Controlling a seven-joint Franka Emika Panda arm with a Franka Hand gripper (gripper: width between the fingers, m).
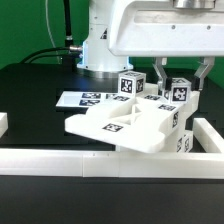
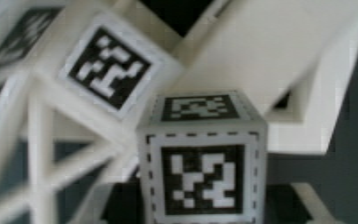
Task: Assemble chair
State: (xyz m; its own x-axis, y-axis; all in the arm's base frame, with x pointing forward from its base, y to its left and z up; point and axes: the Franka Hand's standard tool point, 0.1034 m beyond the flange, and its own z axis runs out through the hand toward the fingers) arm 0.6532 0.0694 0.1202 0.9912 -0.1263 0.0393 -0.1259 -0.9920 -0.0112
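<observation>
The chair's matte white parts lie in a cluster against the front border wall. A flat cut-out panel (image 1: 118, 126) lies tilted on top. A tagged block (image 1: 130, 85) stands behind it. A second tagged block (image 1: 178, 93) stands to the exterior view's right of it. My gripper (image 1: 181, 87) is closed on this second block, with one dark finger (image 1: 159, 80) on each side. In the wrist view the block (image 2: 201, 160) fills the centre between the jaws of the gripper (image 2: 202, 216). The cut-out panel (image 2: 60, 120) lies beside it.
The marker board (image 1: 84, 100) lies flat on the black table behind the parts. The low white border wall (image 1: 90, 160) runs along the front and turns up the exterior view's right side (image 1: 212, 135). The robot base (image 1: 100, 45) and black cables stand at the back.
</observation>
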